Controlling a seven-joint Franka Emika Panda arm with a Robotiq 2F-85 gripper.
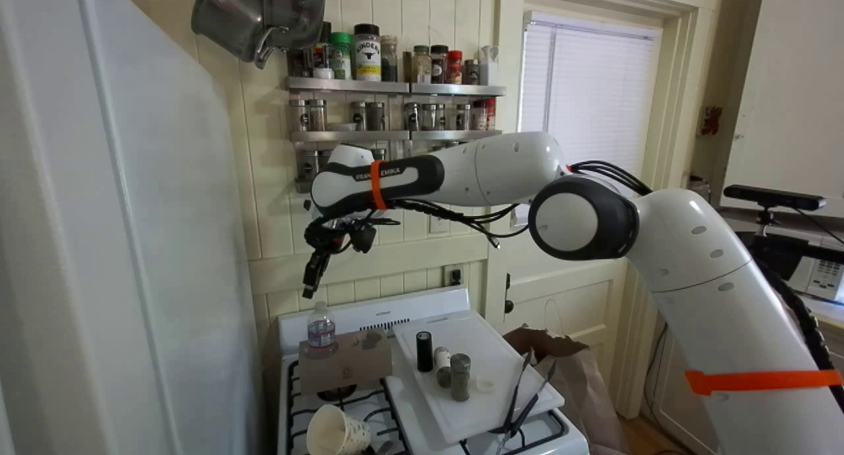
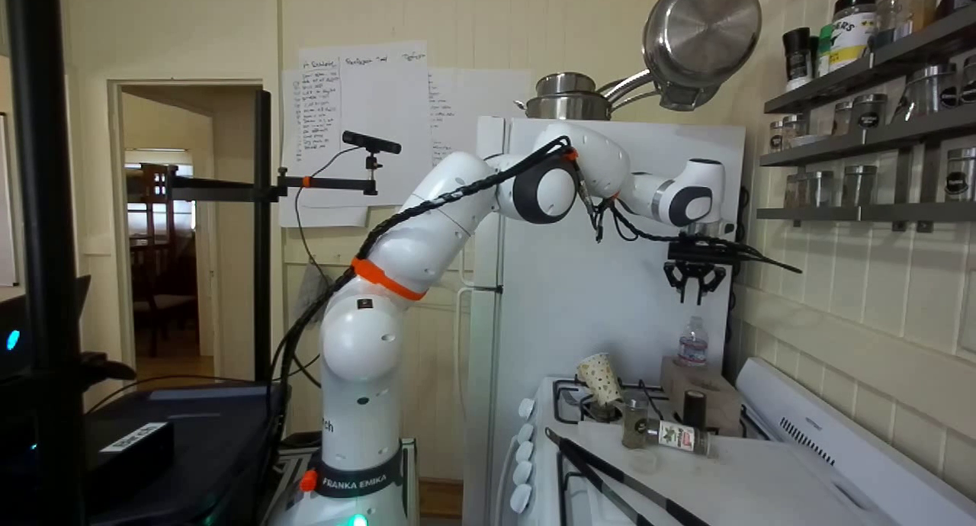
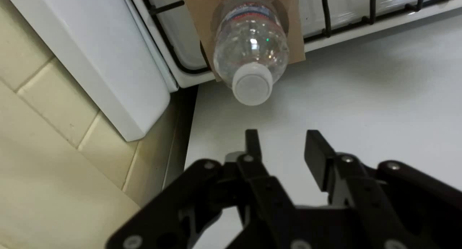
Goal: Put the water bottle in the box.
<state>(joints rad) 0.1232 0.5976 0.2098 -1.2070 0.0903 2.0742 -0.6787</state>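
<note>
You had the gripper (image 2: 692,300) above the bottle (image 3: 251,50), its fingers (image 3: 319,155) apart. The bottle stood upright on the box (image 1: 346,374).

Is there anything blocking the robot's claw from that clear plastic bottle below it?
Nothing visible. In both exterior views only open air lies between the gripper, its fingers apart, and the cap of the water bottle, and the wrist view agrees. The jars on the white board sit off to the side.
</note>
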